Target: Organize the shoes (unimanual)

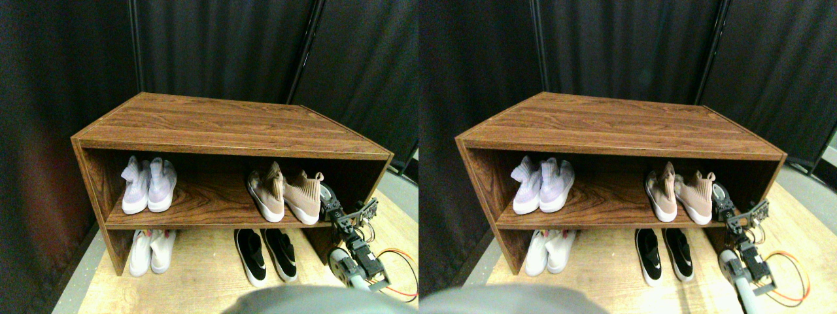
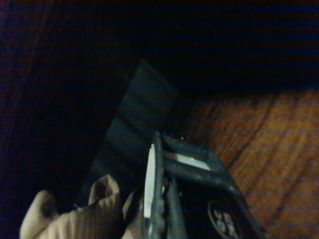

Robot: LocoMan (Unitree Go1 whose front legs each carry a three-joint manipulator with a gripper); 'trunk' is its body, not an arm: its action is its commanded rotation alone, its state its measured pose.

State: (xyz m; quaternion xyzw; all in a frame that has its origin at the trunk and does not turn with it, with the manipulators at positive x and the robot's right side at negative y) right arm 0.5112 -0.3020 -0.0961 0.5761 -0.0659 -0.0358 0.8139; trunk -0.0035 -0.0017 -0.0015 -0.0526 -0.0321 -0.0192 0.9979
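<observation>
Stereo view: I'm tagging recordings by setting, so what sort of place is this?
Probably a staged test area, not a home. A wooden shoe rack holding paired shoes, like the beige pair, stands on a wood-look floor, closed in by dark curtains.

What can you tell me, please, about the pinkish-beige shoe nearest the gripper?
The pinkish-beige shoe is a knit sock-style slip-on with a white sole and a pull tab at the collar. It stands upright on the wooden shelf, at the right end of the middle board, toe toward the camera, close beside its mate. The right gripper sits just to its right; whether it touches cannot be told. The wrist view shows the ribbed collar beside the fingers.
</observation>
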